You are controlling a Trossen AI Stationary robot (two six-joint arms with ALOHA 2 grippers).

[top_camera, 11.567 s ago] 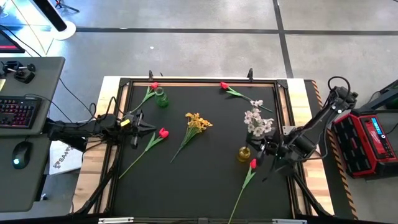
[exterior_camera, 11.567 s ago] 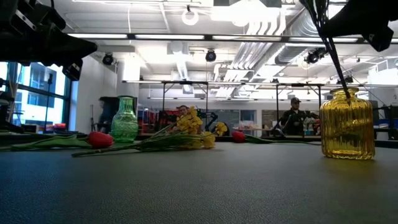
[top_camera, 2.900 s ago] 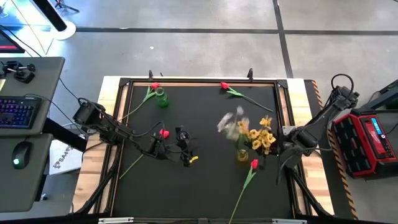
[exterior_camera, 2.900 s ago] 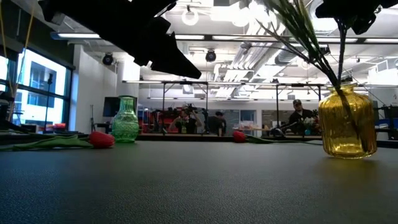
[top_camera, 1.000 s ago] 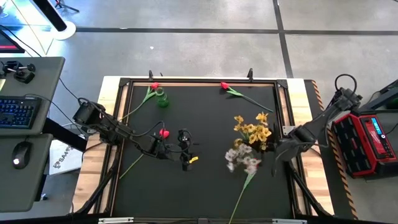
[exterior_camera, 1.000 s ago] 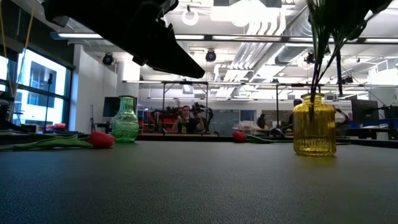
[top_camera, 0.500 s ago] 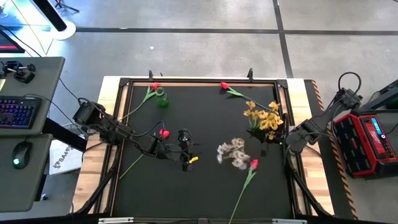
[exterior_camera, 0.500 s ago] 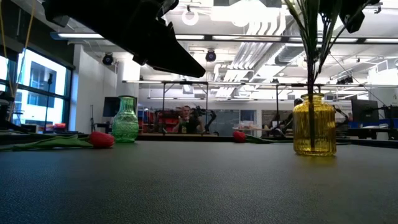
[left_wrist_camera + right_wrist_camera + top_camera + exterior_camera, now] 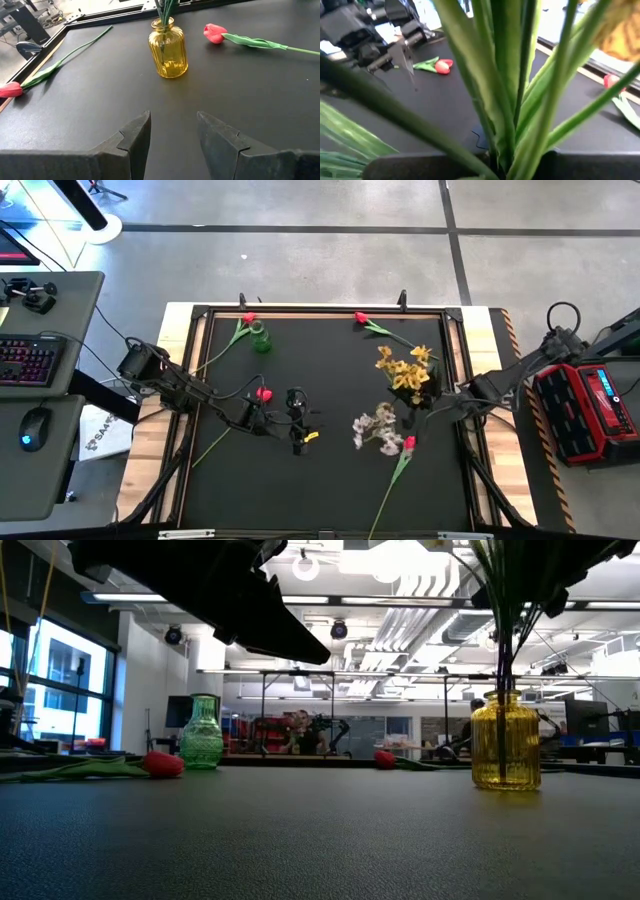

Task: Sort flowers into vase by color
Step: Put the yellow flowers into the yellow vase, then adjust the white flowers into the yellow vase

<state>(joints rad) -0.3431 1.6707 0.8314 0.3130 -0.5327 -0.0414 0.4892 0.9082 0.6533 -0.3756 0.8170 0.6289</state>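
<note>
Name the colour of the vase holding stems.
Yellow ribbed glass vase; clearest in the left wrist view.

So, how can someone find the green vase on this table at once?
Start from the black table and go to its far left corner. There the small green vase stands upright, with a red tulip lying beside it. It holds nothing, while the yellow vase has stems in it.

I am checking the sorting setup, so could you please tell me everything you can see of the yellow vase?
The yellow vase is small, see-through amber, apparently ribbed glass, with a rounded body and a narrower neck. It stands upright on the black table toward its right side, with green stems rising from its mouth; the yellow spray and pale spray hang over it. A red tulip lies beside it, apart.
</note>
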